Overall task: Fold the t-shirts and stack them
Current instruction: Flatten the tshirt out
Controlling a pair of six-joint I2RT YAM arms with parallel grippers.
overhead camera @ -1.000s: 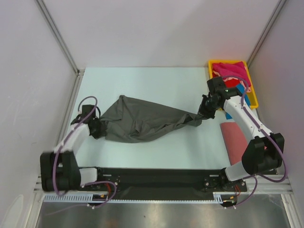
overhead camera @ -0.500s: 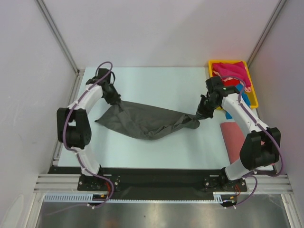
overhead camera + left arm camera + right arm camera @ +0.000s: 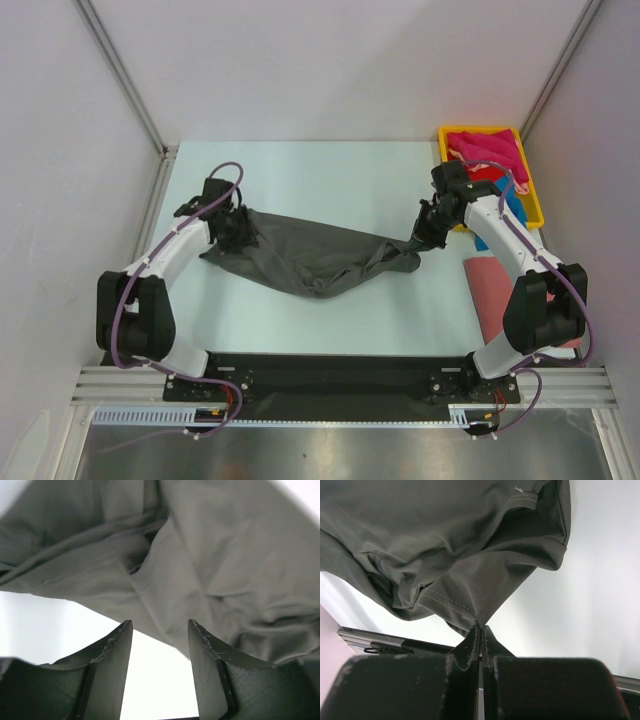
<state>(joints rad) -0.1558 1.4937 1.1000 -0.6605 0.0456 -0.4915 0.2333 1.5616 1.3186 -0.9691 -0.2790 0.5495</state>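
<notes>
A large dark grey t-shirt (image 3: 310,255) lies crumpled and stretched across the middle of the table. My left gripper (image 3: 238,228) sits at its left end, open. In the left wrist view the left gripper (image 3: 160,627) has bare table between its fingers and the grey cloth (image 3: 225,555) just past the tips. My right gripper (image 3: 424,238) holds the shirt's right end. The right wrist view shows the right gripper (image 3: 481,630) shut on a stitched hem of the grey shirt (image 3: 445,540). A salmon-pink t-shirt (image 3: 490,290) lies flat at the right. Magenta and red shirts (image 3: 485,148) fill the tray.
A yellow tray (image 3: 478,129) stands at the far right corner, with a bit of bright blue cloth (image 3: 513,190) beside the right arm. White walls close in the table on the left, back and right.
My left gripper carried the shirt's left end away from the near edge toward the back, then opened and let it go. The right gripper stayed shut on the right end.
</notes>
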